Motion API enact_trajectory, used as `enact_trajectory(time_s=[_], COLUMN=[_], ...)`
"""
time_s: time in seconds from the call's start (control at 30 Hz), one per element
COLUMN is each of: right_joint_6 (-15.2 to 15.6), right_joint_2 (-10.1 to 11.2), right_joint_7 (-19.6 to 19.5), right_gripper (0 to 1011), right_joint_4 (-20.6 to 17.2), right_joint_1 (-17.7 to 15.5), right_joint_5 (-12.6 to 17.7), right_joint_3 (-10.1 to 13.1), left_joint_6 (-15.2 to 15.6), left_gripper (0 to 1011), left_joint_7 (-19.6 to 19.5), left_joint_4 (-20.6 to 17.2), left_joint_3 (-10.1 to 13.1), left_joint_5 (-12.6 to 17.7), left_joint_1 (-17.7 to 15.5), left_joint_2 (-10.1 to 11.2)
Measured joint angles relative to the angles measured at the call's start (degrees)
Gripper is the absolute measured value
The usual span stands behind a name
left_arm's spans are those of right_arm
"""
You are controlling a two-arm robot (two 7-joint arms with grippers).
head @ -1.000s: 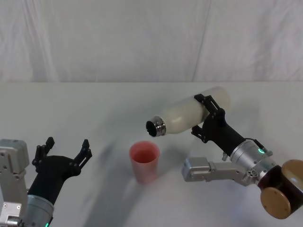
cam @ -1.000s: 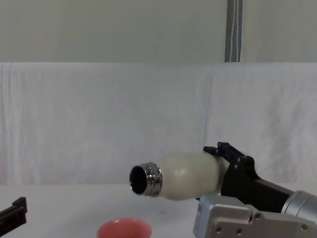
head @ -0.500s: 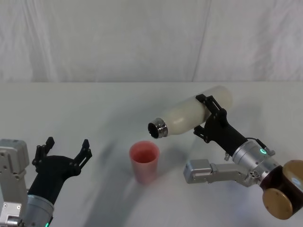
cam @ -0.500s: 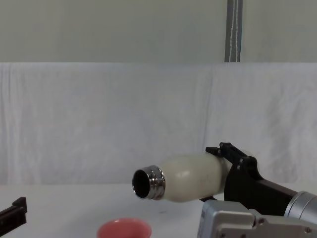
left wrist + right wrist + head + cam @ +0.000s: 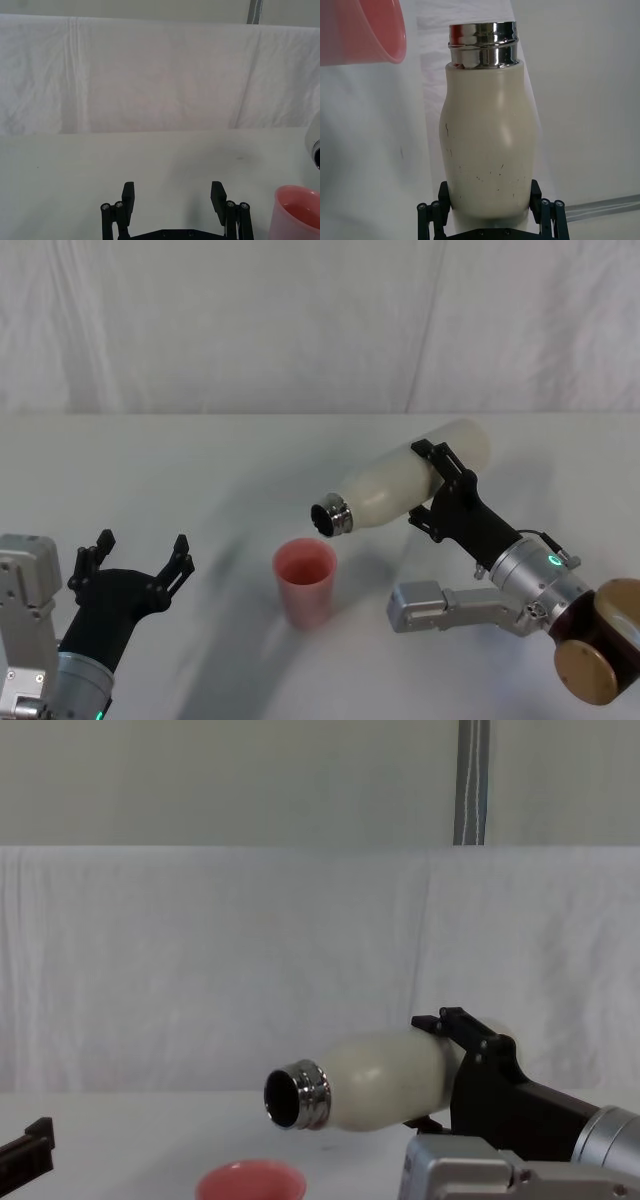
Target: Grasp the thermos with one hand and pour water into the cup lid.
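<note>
The table (image 5: 200, 470) is carrying the scene. The thermos (image 5: 410, 483) is being held aloft, tipped nearly horizontal, its steel mouth sitting just above and beside the cup lid's rim. The right gripper (image 5: 441, 483) is clamping the bottle's lower body, its fingers closed on both sides. The left gripper (image 5: 135, 562) is idling near the table's left edge, fingers spread, holding nothing. The cup lid (image 5: 305, 582) is standing upright below. Grasping appears done; no stream is showing, so pouring seems pending.

Surface finishes

The thermos (image 5: 487, 150) had a smooth, matt cream body, scuffed, with a polished metal neck; the cup lid (image 5: 306, 581) looked like matt pink plastic.
</note>
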Motion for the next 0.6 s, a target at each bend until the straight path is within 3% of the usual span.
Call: enact_trajectory(time_s=[0.6], right_joint_6=[0.08], right_joint_2=[0.13], right_joint_7=[-0.84], right_gripper=[952], right_joint_4=[0.47], right_joint_1=[0.74], right_joint_5=[-1.04], right_joint_3=[-0.95], left_joint_6=[0.00], left_gripper=[1001], left_joint_7=[0.00], left_joint_4=[0.00], left_joint_3=[0.00], left_joint_5=[0.00], left_joint_1=[0.00], left_joint_2=[0.00])
